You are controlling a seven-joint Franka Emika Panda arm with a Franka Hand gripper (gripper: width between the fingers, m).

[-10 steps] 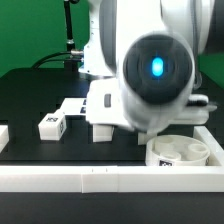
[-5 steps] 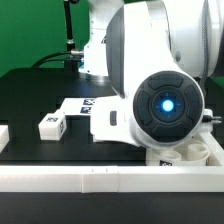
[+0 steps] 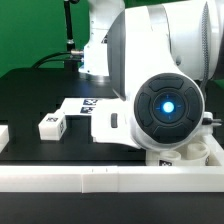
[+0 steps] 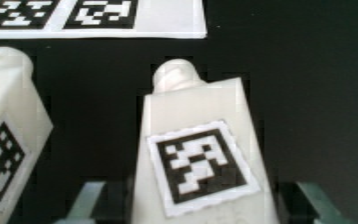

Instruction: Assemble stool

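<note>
In the wrist view a white block leg with a black-and-white tag lies on the black table between my fingers. My gripper is closing, one finger on each side of the leg. A second tagged leg lies beside it. In the exterior view one leg lies at the left. The round white seat disc sits at the right, mostly hidden by the arm. The gripper itself is hidden behind the arm there.
The marker board lies just beyond the legs and also shows in the exterior view. A long white rail runs along the front of the table. The arm's body blocks the middle of the exterior view.
The arm has come down over the table since a second ago and now hides the leg that showed in the middle. The gripper has closed partway in the last half second.
</note>
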